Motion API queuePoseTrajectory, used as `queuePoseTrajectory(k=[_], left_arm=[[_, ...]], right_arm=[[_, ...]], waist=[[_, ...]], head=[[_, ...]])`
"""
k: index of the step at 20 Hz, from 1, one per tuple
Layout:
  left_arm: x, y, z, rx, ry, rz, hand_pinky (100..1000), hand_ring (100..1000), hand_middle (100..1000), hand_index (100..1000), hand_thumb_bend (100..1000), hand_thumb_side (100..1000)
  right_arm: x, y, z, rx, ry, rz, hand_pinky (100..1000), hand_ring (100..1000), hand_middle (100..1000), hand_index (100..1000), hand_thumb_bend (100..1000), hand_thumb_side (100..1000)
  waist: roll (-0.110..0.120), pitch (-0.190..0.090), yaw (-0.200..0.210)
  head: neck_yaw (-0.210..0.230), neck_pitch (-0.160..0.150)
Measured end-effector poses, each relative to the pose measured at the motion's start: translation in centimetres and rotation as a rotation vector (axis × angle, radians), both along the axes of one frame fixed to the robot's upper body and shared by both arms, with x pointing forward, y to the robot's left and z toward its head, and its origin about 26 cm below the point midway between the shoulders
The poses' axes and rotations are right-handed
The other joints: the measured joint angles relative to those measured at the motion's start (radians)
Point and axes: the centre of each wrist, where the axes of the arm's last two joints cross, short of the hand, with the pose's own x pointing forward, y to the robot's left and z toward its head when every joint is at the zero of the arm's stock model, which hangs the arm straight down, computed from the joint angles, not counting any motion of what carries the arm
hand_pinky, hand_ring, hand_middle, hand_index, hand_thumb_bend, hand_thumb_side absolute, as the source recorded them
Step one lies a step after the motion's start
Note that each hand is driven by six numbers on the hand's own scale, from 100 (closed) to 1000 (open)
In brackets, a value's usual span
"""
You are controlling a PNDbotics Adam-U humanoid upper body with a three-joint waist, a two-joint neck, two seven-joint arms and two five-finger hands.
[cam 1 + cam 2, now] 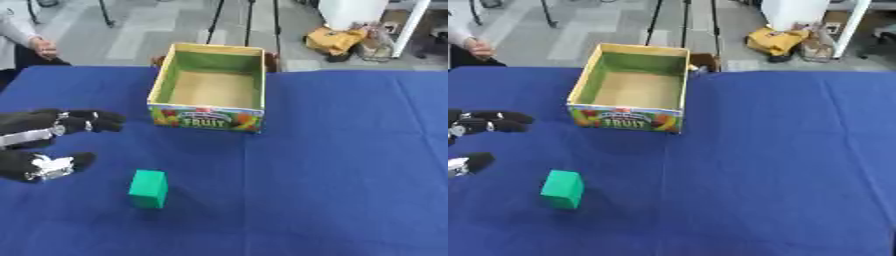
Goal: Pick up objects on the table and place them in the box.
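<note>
- Left hand [44, 145] hovers at the left edge — fingers [92, 121] spread apart, holding nothing.
- Green block [149, 188] stands on the blue bench [350, 165], near the hand.
- Fruit box [210, 87] sits farther back, open-topped.

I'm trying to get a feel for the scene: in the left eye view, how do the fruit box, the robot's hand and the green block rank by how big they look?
1. fruit box, clearly largest.
2. left hand, open; partly cut off at the view's edge.
3. green block, smallest.
</note>
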Motion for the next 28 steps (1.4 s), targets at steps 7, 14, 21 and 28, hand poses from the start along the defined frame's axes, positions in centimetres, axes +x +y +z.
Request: queuePoseTrajectory(k=[7, 14, 21, 28], left_arm=[[1.5, 0.2, -0.9, 0.044, 0.043, 0.035, 889, 989, 1000, 1000, 100, 983], [2.7, 0.4, -2.0, 0.127, 0.014, 0.068, 870, 978, 1000, 1000, 100, 762], [3.2, 0.3, -3.1, 0.158, -0.013, 0.054, 906, 994, 1000, 1000, 385, 1000], [3.6, -0.2, -3.8, 0.172, -0.022, 0.035, 904, 995, 1000, 1000, 380, 1000]], right_arm=[[0.0, 0.1, 0.0, 0.000, 0.005, 0.005, 811, 849, 566, 837, 100, 688], [0.0, 0.2, -0.1, 0.000, 0.012, 0.010, 814, 850, 564, 835, 100, 667], [0.0, 0.1, -0.2, 0.007, 0.020, 0.016, 815, 849, 562, 832, 100, 663], [0.0, 0.1, -0.2, 0.008, 0.021, 0.017, 815, 849, 561, 831, 100, 658]], waist=[[0.007, -0.004, -0.011], [0.012, -0.008, -0.021], [0.014, -0.008, -0.026], [0.015, -0.008, -0.030]], head=[[0.005, 0.000], [0.009, 0.000], [0.008, 0.000], [0.009, 0.000]])
